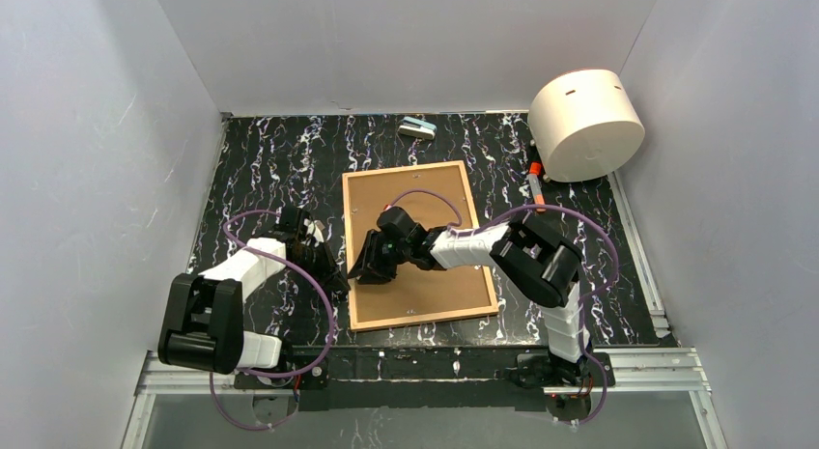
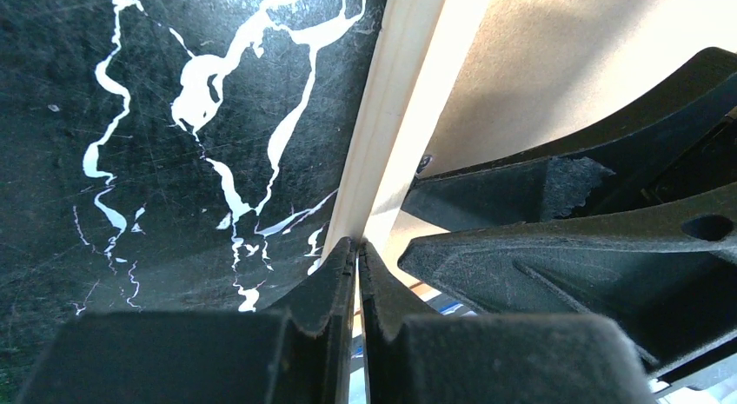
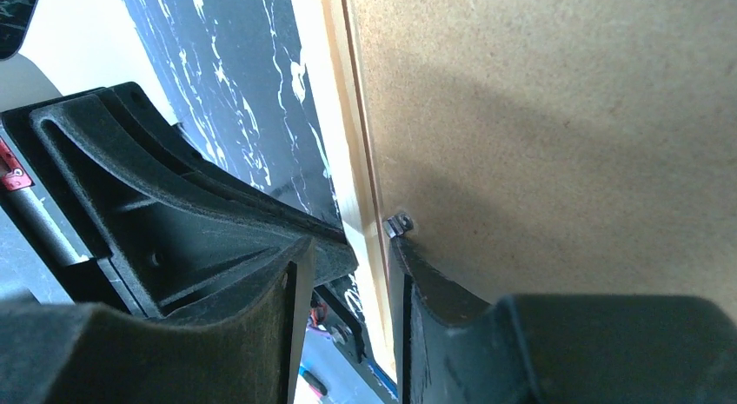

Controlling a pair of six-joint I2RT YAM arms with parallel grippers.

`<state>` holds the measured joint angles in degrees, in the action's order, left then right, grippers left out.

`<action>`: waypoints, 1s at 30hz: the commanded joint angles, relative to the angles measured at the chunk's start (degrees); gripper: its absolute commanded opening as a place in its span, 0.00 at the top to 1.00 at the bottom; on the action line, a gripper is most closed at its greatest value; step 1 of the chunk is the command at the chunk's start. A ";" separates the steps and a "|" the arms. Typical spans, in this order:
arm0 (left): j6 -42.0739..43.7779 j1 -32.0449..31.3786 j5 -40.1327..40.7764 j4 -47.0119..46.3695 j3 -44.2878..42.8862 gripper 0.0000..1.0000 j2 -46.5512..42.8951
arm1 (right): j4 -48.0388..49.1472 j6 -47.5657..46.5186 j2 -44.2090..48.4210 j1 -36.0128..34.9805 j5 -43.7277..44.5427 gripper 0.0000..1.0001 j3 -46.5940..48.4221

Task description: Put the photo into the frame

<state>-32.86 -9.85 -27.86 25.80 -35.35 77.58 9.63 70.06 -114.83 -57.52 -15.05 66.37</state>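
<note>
Your left gripper (image 2: 358, 248) is clamped shut beside the frame (image 2: 382, 117), and your right gripper (image 3: 348, 256) is spread astride its edge. Looks stiff, light and breakable, so you'd grab the edging gently.

top: high, near side, looking down | both wrists: very close, looking down | shared: frame (image 2: 388, 117) left edge

In the top view the right gripper (image 1: 372, 266) covers the left-centre of the brown cardboard backing board (image 1: 425, 294). That board hides everything inside the light-wood rectangular frame (image 1: 406, 168). The small grey-blue object (image 1: 417, 128) at upper centre is too small to identify. The 2 wrist views cut the frame off at their edges. Whether the left gripper (image 2: 357, 245) pinches anything cannot be told.
</note>
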 commanded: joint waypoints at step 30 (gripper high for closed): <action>-4.54 -0.24 -0.40 0.83 3.79 1.00 -0.86 | 31.18 -5.91 0.00 1.62 8.28 0.59 -7.66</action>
<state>-37.71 -9.04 -27.90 23.44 -33.10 75.75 21.43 69.28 -115.39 -57.01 -17.06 61.45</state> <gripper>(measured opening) 0.009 0.410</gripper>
